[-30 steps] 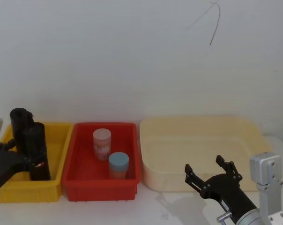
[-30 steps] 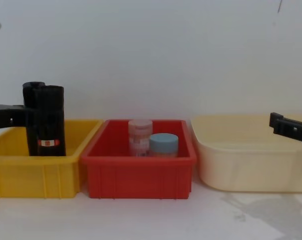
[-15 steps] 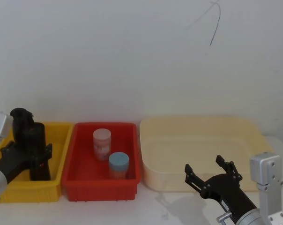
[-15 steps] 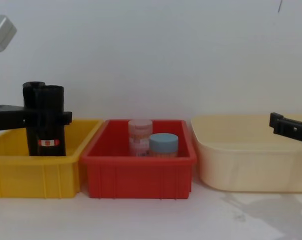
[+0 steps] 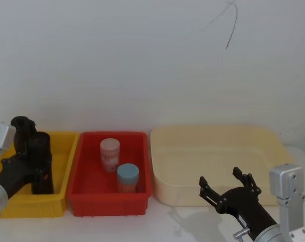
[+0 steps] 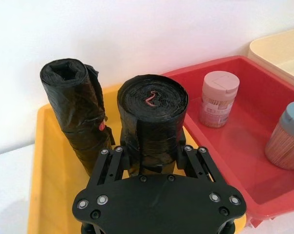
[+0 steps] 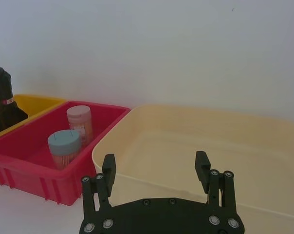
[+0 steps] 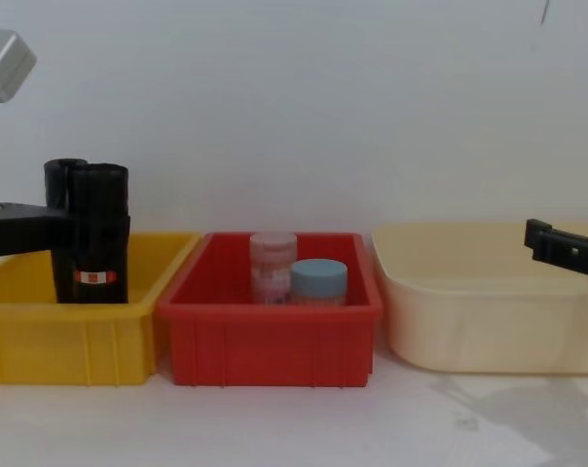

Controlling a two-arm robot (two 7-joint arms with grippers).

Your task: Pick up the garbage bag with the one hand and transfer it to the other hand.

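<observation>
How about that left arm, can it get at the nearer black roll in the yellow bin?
Very likely yes. The left tool has its fingers against both sides of the upright garbage bag roll in the yellow bin; the second roll stands beside it, out of the way.

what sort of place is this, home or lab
Likely a robot lab test bench, not a home: a plain white wall, a yellow bin, red bin and cream bin lined up on a white table, the left gripper closed on a garbage bag, the right gripper open.
</observation>
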